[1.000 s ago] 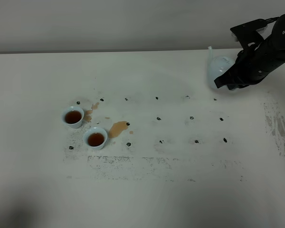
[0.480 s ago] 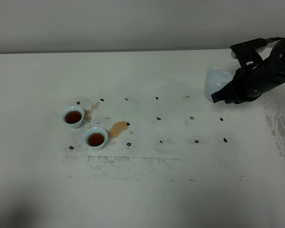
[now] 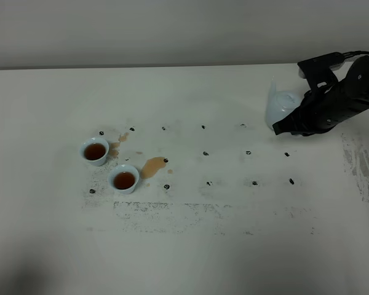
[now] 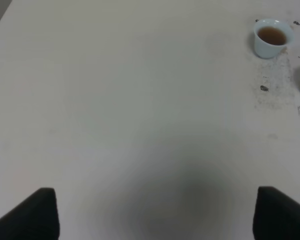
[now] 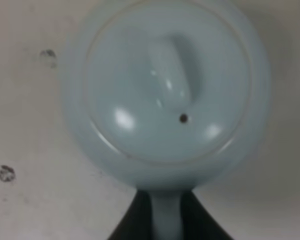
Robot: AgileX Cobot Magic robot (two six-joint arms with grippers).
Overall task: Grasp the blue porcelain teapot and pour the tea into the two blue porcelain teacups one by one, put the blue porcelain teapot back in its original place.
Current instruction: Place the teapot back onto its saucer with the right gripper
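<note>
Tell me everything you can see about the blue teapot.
The blue teapot is pale, glossy, porcelain-looking and round, with a lid bearing an elongated knob and a small vent hole. Upright, at the table's far right side, far from the two filled cups. The right tool is shut on its handle; whether its base touches the table cannot be told.

Looks like a robot test bench in a lab: bare white tabletop (image 3: 190,258) against a plain wall (image 3: 141,31), rows of black position marks (image 3: 205,153), scuffed patches near the right edge.
</note>
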